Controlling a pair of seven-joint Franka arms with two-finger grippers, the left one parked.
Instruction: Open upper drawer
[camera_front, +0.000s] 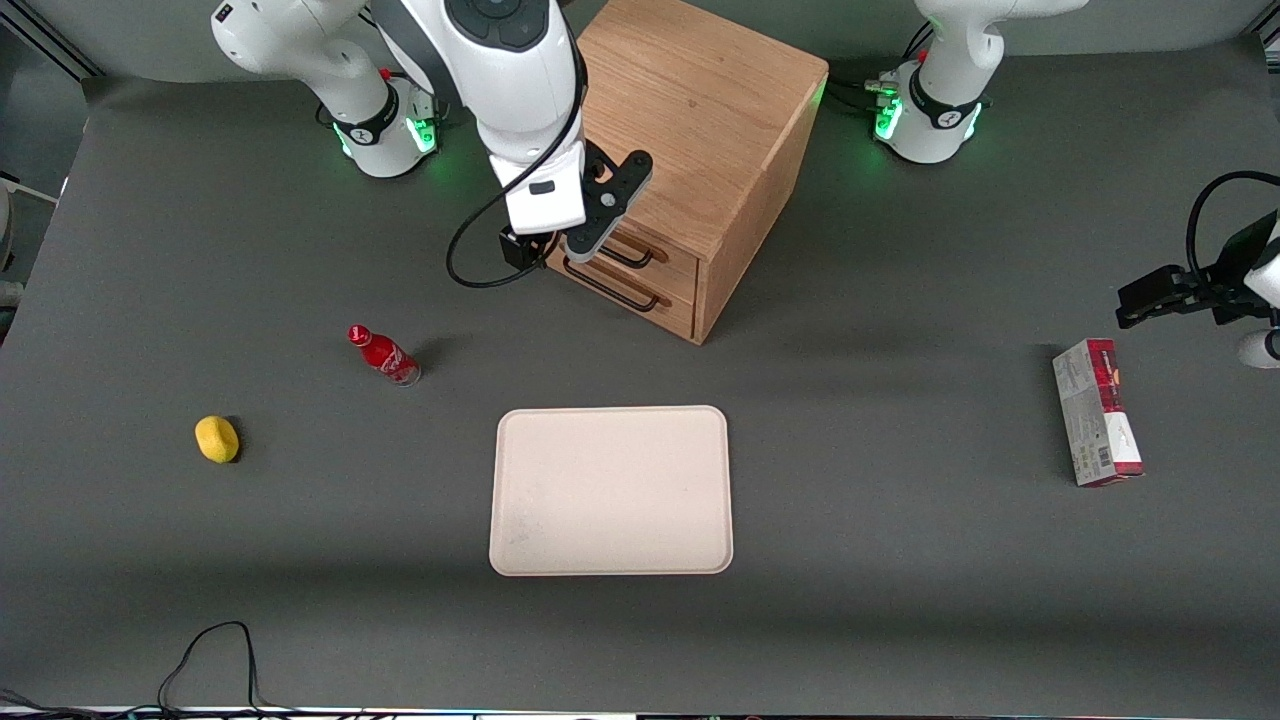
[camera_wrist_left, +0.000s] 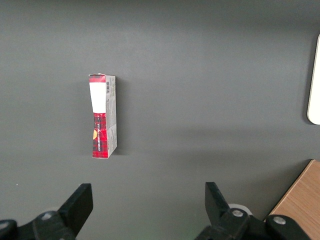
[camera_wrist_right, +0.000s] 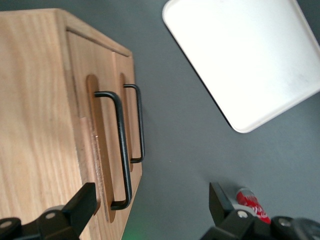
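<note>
Upper drawer (camera_wrist_right: 102, 150) is seen shut, its long black handle (camera_wrist_right: 119, 150) just ahead of the gripper (camera_wrist_right: 150, 212); fingers are spread wide, holding nothing.

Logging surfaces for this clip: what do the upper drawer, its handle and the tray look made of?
Upper drawer: light oak-like wood, visible grain, matte. Its handle: thin black bent rod, probably metal. Tray: smooth cream, likely plastic. The hand hovers open in front of the drawer.
</note>
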